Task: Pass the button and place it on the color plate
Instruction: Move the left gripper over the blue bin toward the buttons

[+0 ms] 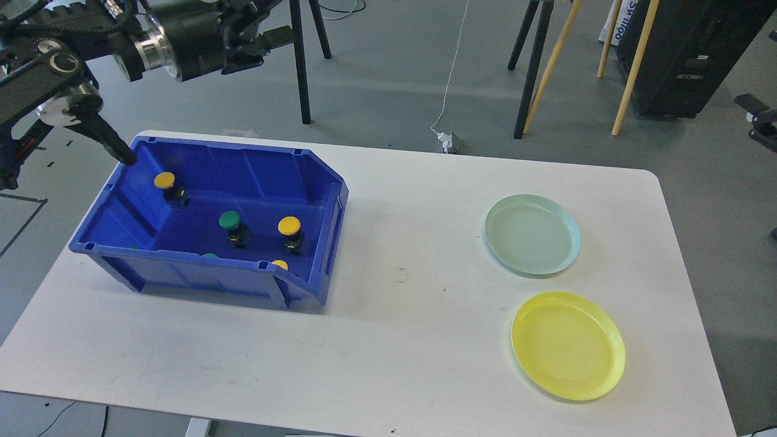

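Observation:
A blue bin on the left of the white table holds several push buttons. A yellow-capped button stands at its back left, a green-capped button in the middle and another yellow-capped button to its right. More caps peek over the front wall. The pale green plate and the yellow plate lie bare on the right. My left gripper hangs high above the bin's back edge, its fingers apart and holding nothing. A dark part at the right edge looks like my right gripper.
A black link of my left arm reaches down to the bin's back left corner. Tripod legs and wooden poles stand on the floor behind the table. A cable and plug lie near the table's far edge.

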